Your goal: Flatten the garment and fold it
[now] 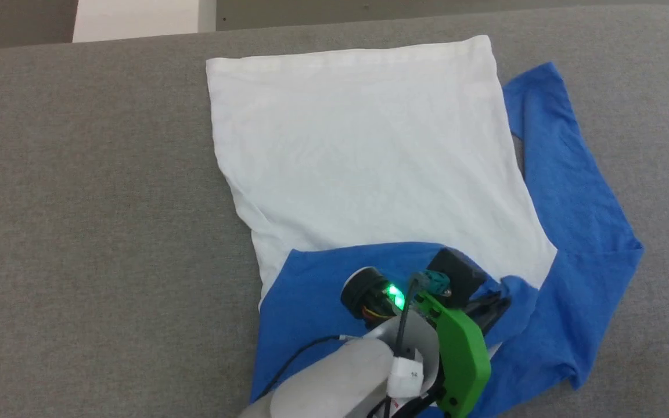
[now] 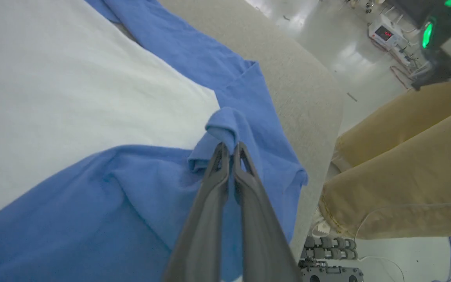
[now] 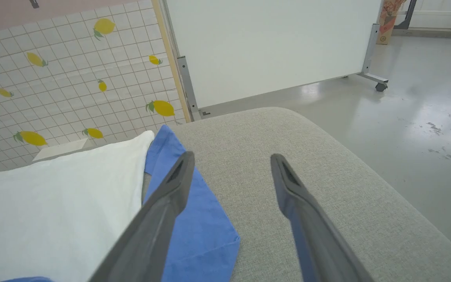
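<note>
The garment (image 1: 369, 151) lies on the grey table, its white body spread flat toward the far side. Its blue shoulder panel (image 1: 311, 290) is nearest me, and a blue sleeve (image 1: 572, 191) lies bent along the right side. My left gripper (image 1: 500, 305), under a green housing, sits at the panel's right corner. In the left wrist view the left gripper (image 2: 231, 148) is shut on a bunched fold of blue cloth (image 2: 225, 125) lifted off the white body. My right gripper (image 3: 231, 160) hovers open over bare table just right of the blue sleeve (image 3: 194, 219).
The grey padded table (image 1: 79, 232) has wide free room on the left and its rounded edge (image 2: 319, 117) close on the right. A person's tan trouser legs (image 2: 405, 176) stand beside that edge. A white panel on wheels (image 3: 272, 47) and a lemon-print wall stand beyond.
</note>
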